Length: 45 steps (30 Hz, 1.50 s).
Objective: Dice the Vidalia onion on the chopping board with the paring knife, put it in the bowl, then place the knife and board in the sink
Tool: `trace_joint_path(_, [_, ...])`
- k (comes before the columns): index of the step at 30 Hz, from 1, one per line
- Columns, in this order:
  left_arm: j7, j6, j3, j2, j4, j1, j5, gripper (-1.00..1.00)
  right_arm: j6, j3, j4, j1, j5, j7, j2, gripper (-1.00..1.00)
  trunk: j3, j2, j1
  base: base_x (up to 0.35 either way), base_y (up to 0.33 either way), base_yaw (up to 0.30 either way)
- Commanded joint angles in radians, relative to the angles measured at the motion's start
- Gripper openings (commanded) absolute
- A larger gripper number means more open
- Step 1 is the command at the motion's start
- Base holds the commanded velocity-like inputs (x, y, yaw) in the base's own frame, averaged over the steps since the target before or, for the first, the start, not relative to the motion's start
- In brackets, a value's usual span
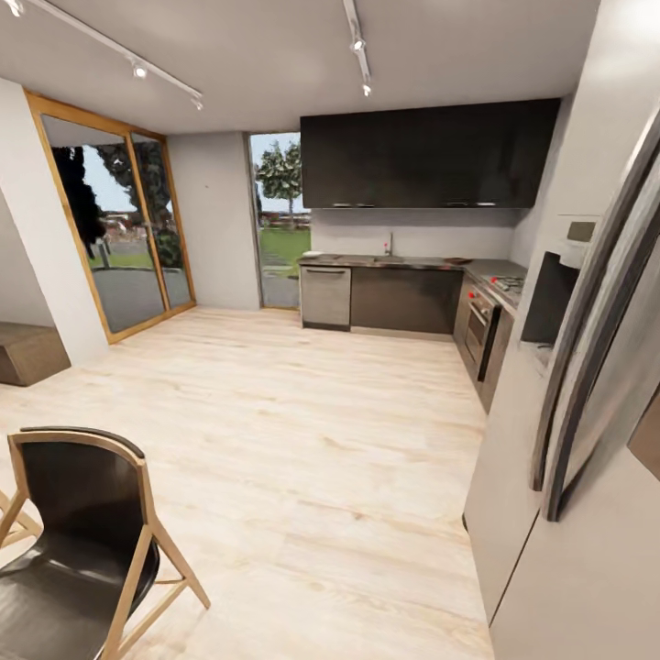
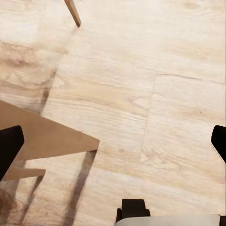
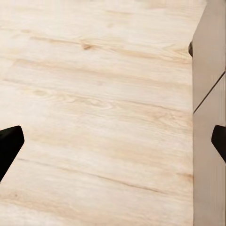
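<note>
The kitchen lies far across the room in the head view. Its grey countertop (image 1: 403, 263) runs along the back wall under dark cupboards, with a small faucet (image 1: 389, 243) standing on it. From here the sink basin, onion, chopping board, paring knife and bowl are too small to make out. My left gripper (image 2: 113, 145) hangs open over the pale wood floor, its dark fingertips (image 2: 9, 146) wide apart and nothing between them. My right gripper (image 3: 113, 143) is open too, above bare floor beside the grey fridge front (image 3: 209, 117).
A black chair with a wooden frame (image 1: 82, 541) stands close at the front left; part of its frame (image 2: 47, 136) shows under the left gripper. A tall fridge (image 1: 587, 412) fills the right side. An oven (image 1: 478, 335), a dishwasher (image 1: 325, 296) and glass doors (image 1: 128, 229) lie beyond the open floor.
</note>
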Motion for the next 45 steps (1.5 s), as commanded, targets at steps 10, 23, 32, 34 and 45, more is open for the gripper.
trace_joint_path(10, [0.0,-0.002,0.001,0.0,0.0,0.0,0.0,1.0,-0.003,0.0,0.0,0.0,-0.001,0.0,0.0,1.0,-0.001,0.0,0.001,0.316,0.0,0.0])
trace_joint_path(23, [0.0,-0.002,0.001,0.0,0.0,0.0,0.0,1.0,-0.003,0.0,0.0,0.0,0.0,0.0,0.0,1.0,-0.001,0.0,0.001,0.316,-0.008,0.0])
trace_joint_path(32, [0.0,-0.002,0.001,0.0,0.0,0.0,0.0,1.0,-0.003,0.0,0.0,0.0,0.0,0.0,0.0,1.0,-0.001,0.0,0.001,0.316,-0.081,0.0])
trace_joint_path(34, [0.0,-0.002,0.001,0.0,0.0,0.0,0.0,1.0,-0.003,0.0,0.0,0.0,0.0,0.0,0.0,1.0,-0.001,0.0,0.001,0.316,-0.11,0.0])
trace_joint_path(45, [0.0,-0.002,0.001,0.0,0.0,0.0,0.0,1.0,-0.002,0.0,0.0,0.0,0.0,0.0,0.0,1.0,-0.001,0.0,0.001,0.315,-0.08,0.0])
